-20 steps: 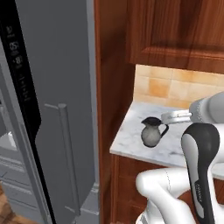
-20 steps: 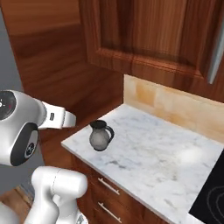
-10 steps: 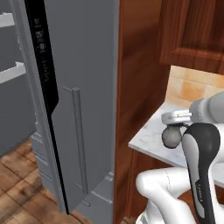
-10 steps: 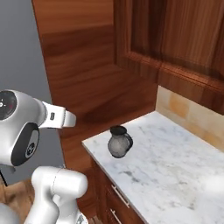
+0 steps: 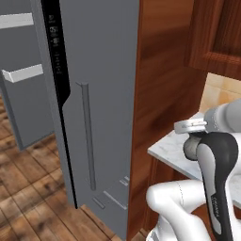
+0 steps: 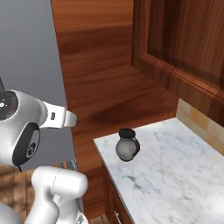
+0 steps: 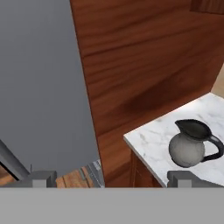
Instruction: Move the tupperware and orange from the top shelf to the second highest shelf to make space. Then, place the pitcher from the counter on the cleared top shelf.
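The pitcher [image 6: 127, 145], a dark grey pot-bellied jug with a dark rim and curved handle, stands upright near the left corner of the white marble counter [image 6: 175, 179]. In the hand view the pitcher [image 7: 190, 148] sits at the lower right on the counter [image 7: 146, 135]. My gripper [image 7: 113, 179] is open, its fingertips [image 7: 42, 178] wide apart with nothing between them, still well short of the jug. In the left base view my arm covers most of the pitcher [image 5: 189, 148]. The tupperware, the orange, the top shelf and the second highest shelf are out of view.
A tall grey fridge door [image 5: 101, 108] with a vertical handle [image 5: 86, 136] stands left of a brown wood panel [image 5: 162, 84]. White door bins [image 5: 21, 74] show at far left. Upper wood cabinets [image 6: 183, 48] hang over the counter. Wooden floor [image 5: 28, 197] lies below.
The whole picture has shifted in both base views, so the base has moved: the fridge door now takes more of the left view. The jaws have stayed open.
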Motion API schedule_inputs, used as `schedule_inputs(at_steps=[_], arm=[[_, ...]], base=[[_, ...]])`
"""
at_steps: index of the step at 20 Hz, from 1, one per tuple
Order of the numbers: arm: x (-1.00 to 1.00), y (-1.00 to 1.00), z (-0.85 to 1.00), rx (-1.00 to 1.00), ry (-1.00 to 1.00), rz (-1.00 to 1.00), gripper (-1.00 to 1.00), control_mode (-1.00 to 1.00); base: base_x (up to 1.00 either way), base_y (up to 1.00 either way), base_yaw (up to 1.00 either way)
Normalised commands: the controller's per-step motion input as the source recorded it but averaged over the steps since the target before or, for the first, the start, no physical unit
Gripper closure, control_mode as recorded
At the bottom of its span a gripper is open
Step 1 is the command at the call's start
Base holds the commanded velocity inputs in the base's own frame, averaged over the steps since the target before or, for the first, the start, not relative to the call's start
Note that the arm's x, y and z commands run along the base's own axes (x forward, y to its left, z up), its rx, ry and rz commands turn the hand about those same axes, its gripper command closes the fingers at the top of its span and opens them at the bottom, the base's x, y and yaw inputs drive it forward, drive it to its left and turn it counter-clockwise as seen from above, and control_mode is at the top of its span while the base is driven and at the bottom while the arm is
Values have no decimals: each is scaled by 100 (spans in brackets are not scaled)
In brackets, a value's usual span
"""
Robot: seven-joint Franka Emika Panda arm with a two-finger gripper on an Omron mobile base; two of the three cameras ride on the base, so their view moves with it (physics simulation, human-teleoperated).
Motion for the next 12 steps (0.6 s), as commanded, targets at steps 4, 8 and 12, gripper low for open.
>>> schedule_inputs(at_steps=[4, 8, 12], arm=[[0, 0, 0, 0, 0, 0, -100, -100], [-10, -18, -11, 0, -15, 14, -100, -100], [-24, -74, -43, 0, -21, 22, -100, -100]], base=[[0, 0, 0], [0, 0, 0], [0, 0, 0]])
